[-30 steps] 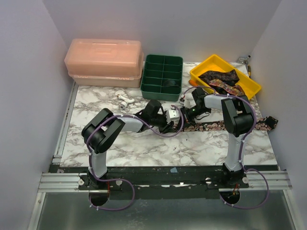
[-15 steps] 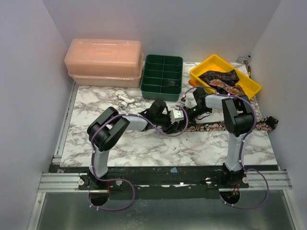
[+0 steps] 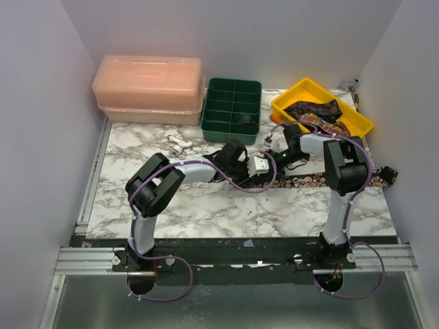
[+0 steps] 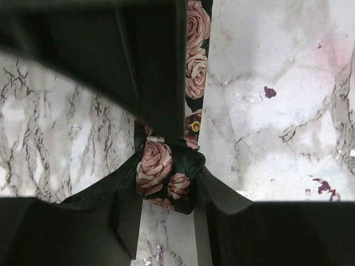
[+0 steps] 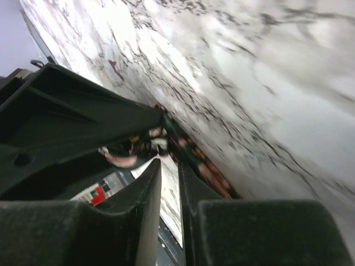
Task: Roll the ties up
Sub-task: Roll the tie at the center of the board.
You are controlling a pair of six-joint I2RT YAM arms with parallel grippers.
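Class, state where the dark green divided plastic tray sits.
Top view: the dark green divided plastic tray stands far centre, between the salmon-pink lidded box leftward and the yellow plastic bin rightward.

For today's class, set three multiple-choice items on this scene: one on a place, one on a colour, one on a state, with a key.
1. Where is the yellow tray? A back right of the table; B front left; C dead centre.
2. What colour is the compartment tray? A red; B green; C white.
3. How is the tie end at the left gripper? A spread flat; B rolled up; C hanging off the table edge.
Key: 1 A, it sits in the far right corner; 2 B, its walls are dark green; 3 B, a roll sits between the fingers.
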